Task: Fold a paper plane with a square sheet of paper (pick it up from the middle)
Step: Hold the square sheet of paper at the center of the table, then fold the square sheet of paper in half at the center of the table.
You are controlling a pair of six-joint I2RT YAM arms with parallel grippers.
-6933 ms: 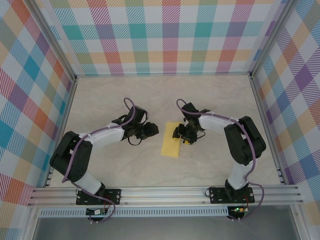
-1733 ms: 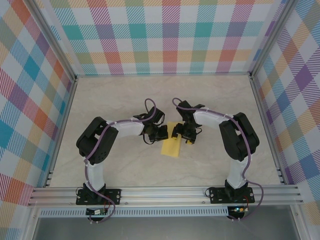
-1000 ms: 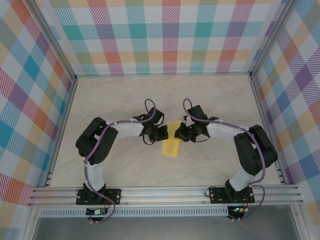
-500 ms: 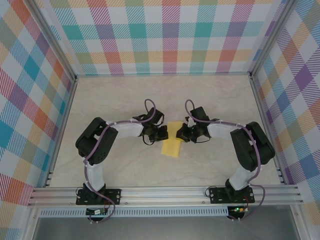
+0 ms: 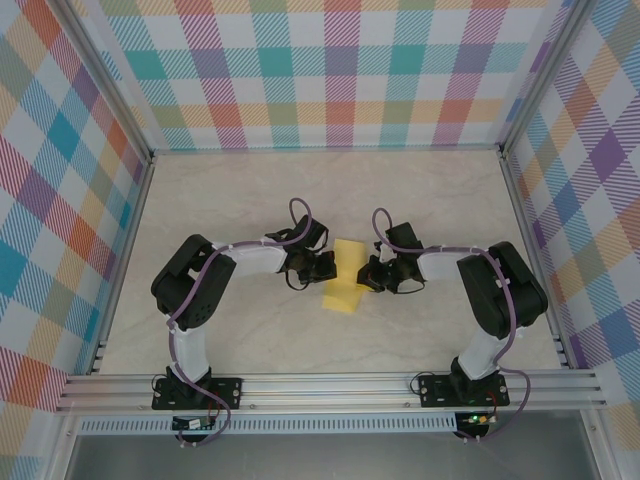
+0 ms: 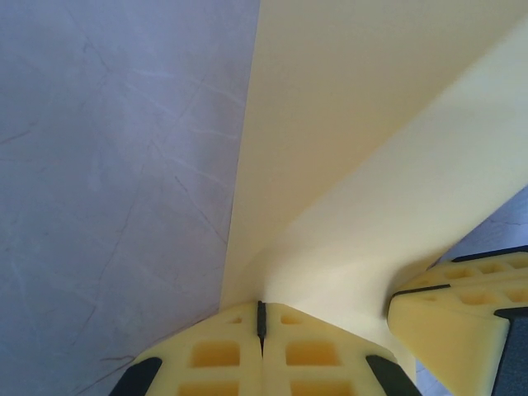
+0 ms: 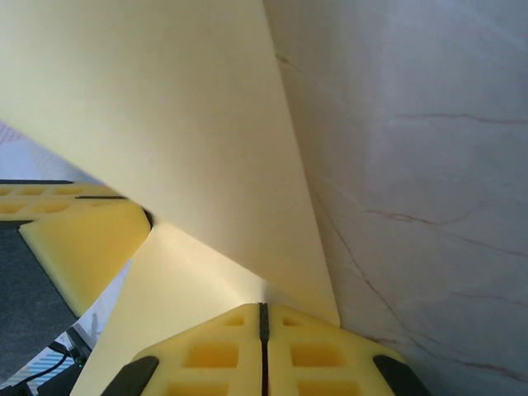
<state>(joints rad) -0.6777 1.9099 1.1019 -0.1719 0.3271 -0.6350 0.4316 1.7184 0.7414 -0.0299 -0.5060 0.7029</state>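
Note:
The square sheet of paper (image 5: pixel 345 288), thin and yellow, lies folded into a narrow strip on the table's middle, between my two grippers. My left gripper (image 5: pixel 327 267) is shut on its left edge and my right gripper (image 5: pixel 366 276) on its right edge. In the left wrist view the paper (image 6: pixel 346 124) bends up in a flap from my shut left gripper (image 6: pixel 261 309), and one of the right gripper's fingers (image 6: pixel 454 309) shows at lower right. The right wrist view has the paper (image 7: pixel 165 107) meeting my shut right gripper (image 7: pixel 263 312), with a left finger (image 7: pixel 78 239) at the left.
The beige marble-look table (image 5: pixel 430 200) is walled by checked panels on three sides. An aluminium rail (image 5: pixel 330 385) carrying both arm bases runs along the near edge. Bare tabletop (image 6: pixel 107 165) lies left of the paper.
My right gripper has shut on the paper's right edge, and the paper's far end has risen and widened. The left arm has moved down and in to the paper.

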